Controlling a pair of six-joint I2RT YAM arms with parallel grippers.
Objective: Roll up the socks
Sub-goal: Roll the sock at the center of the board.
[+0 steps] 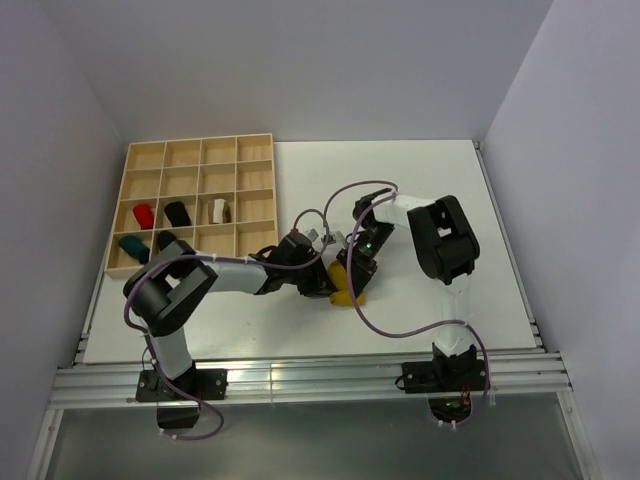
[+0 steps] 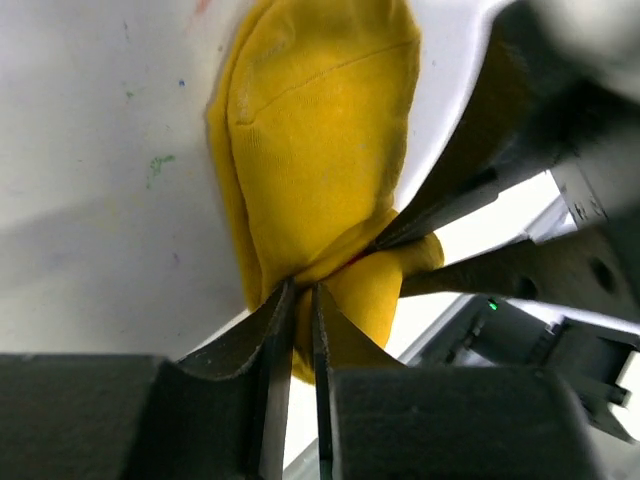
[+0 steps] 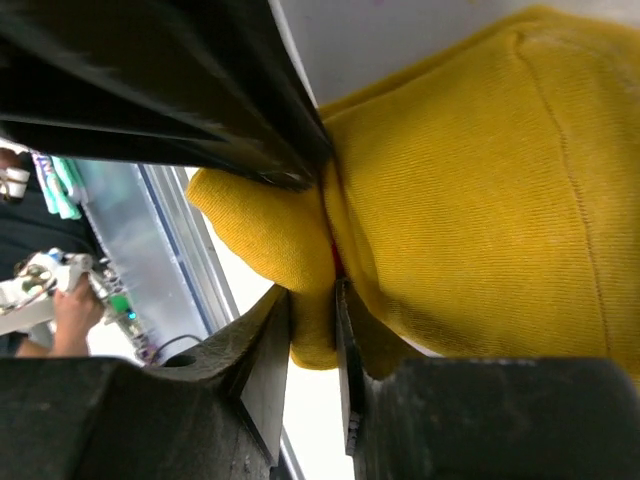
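From above, the mustard sock lies near the middle of the tabletop. My left gripper and right gripper meet over it. The wooden tray of rolled socks sits well apart at the far left corner, with my left gripper between.

Left wrist: my jaws are pinched on the sock's near end, and its long axis runs straight away from them.

Right wrist: those jaws nip the same folded end, probably just beside the left's bite. Both arms are equally near.
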